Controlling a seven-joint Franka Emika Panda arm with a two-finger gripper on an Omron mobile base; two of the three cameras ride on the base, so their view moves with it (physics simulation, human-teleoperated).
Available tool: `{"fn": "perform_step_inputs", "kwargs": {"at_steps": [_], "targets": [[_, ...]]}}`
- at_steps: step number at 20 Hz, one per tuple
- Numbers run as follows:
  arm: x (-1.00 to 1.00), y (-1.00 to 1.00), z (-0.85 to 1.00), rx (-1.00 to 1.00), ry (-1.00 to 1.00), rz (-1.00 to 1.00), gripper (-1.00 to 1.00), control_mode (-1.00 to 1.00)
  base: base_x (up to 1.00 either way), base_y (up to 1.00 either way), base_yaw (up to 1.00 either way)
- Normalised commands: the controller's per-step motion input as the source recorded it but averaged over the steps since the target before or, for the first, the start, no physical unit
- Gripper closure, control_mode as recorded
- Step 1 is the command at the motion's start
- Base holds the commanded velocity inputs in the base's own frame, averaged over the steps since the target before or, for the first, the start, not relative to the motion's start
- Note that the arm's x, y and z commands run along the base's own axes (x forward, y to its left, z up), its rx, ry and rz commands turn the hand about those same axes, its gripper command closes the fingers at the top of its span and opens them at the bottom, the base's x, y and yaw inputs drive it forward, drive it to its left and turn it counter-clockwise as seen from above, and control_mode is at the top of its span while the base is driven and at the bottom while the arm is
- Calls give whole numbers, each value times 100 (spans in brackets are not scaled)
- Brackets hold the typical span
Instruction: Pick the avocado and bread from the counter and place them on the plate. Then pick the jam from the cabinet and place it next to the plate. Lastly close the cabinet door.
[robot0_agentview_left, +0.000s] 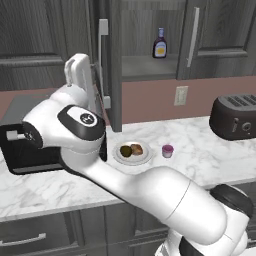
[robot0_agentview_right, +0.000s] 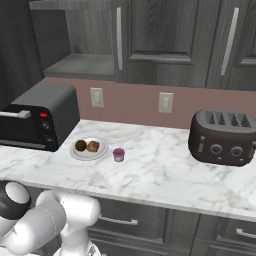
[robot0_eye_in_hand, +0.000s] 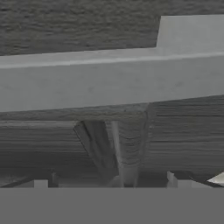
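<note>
Even, soft rendered light, faint shadows, no glare, slightly blurry, coarse close-up hand view

On the desk (robot0_agentview_right: 165, 165) there is one plate (robot0_agentview_right: 89, 150), and it carries two foods: one avocado (robot0_agentview_right: 80, 145) and one bread (robot0_agentview_right: 93, 146). One jam (robot0_agentview_right: 118, 154) stands beside the plate. There are also one toaster (robot0_agentview_right: 222, 137) and one toaster oven (robot0_agentview_right: 37, 117). The wall has two outlets (robot0_agentview_right: 96, 97). One bottle (robot0_agentview_left: 160, 44) stands on the cabinet shelf (robot0_agentview_left: 145, 67).
</note>
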Motion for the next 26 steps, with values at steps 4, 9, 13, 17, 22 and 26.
{"fn": "perform_step_inputs", "kwargs": {"at_steps": [4, 9, 13, 17, 22, 26], "targets": [[0, -46, 50, 18, -5, -10, -100, -100, 0, 0, 0], [-1, -55, 31, 17, -5, -11, -100, -100, 0, 0, 0], [1, -69, 16, 13, -3, -11, -100, -100, 0, 0, 0], [44, -83, -1, 8, 0, -6, -100, -100, 0, 0, 0], [75, -92, -7, 6, 0, -3, -100, -100, 0, 0, 0], [58, -73, -5, 4, 0, -2, -100, -100, 0, 0, 0]]}}
